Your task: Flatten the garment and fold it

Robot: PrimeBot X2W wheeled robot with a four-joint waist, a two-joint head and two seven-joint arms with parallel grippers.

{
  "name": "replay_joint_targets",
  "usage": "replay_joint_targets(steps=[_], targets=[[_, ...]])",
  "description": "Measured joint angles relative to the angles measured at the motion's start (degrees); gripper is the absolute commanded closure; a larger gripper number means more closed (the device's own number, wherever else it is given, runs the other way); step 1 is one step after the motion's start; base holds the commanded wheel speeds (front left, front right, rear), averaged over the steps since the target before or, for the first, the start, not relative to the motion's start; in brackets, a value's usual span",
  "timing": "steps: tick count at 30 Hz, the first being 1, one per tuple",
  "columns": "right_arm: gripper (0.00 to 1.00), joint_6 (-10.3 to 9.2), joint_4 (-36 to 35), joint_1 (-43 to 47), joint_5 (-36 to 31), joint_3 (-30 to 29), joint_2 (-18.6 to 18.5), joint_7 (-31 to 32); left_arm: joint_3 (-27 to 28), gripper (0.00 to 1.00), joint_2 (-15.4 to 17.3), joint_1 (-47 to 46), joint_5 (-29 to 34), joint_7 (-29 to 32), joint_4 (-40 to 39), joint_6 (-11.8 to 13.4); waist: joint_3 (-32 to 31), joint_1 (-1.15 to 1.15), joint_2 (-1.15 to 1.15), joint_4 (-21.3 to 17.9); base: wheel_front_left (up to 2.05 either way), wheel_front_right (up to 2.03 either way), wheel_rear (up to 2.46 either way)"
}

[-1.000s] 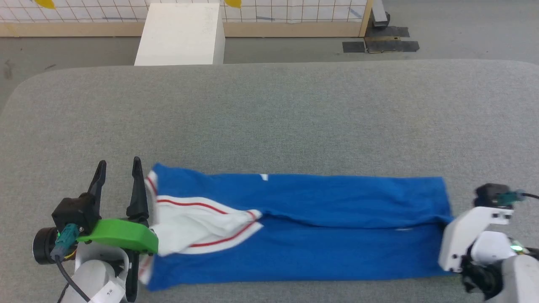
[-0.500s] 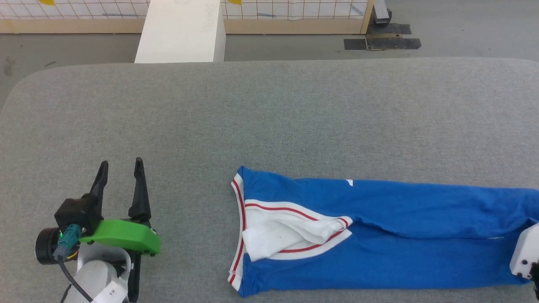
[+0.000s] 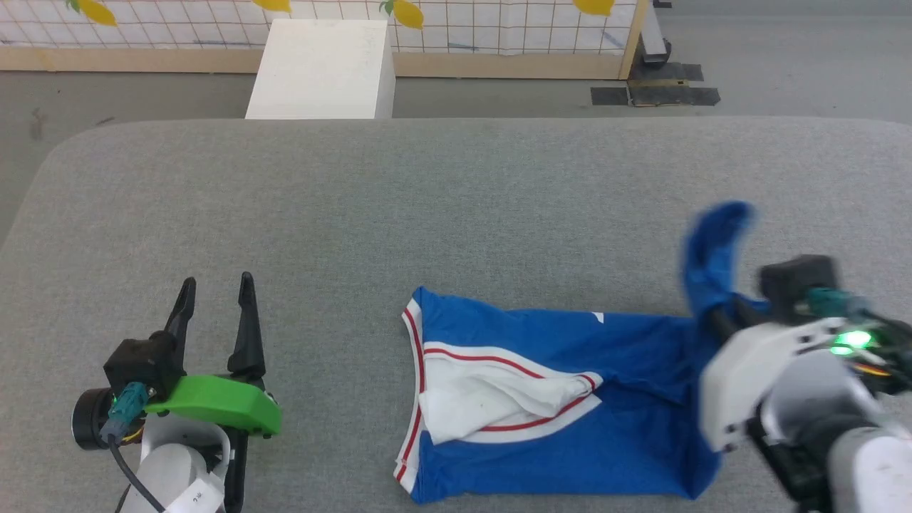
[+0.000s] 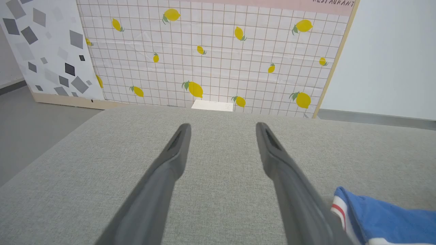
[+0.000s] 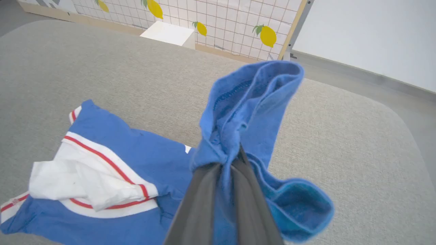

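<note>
The right tool (image 5: 229, 160) pinches the shirt's (image 3: 556, 456) raised right end; I'd carry it left, low and level, to the striped edge (image 3: 412, 399). The left tool (image 3: 216, 281) gapes, empty.

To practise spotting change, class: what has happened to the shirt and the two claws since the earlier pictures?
The right claw, shut on the hem end of the shirt, dragged it to the robot's right, away from the left claw, then lifted that end off the table. The left claw stayed open and in place; the white sleeve stayed crumpled.
</note>
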Motion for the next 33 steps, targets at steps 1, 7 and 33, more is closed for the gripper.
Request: replay_joint_targets(steps=[1,7,33], targets=[[1.0,0.0,-0.8,-0.3,0.6,3.0,-0.3,0.3,0.0,0.0,0.0,0.0,0.0,0.0,0.0,-0.1,0.1,0.0,0.0,0.2,0.0,0.0,0.0],[1.0,0.0,4.0,-6.3,2.3,16.7,0.2,0.9,-0.3,0.0,-0.5,-0.4,0.4,0.0,0.0,-0.6,1.2,0.0,0.0,1.3,0.0,0.0,0.0],[0.0,0.0,21.3,-15.9,23.3,26.7,3.1,-14.8,2.3,0.0,-2.7,-3.4,2.1,0.0,1.2,-1.8,4.4,0.0,0.0,4.0,0.0,0.0,0.0]])
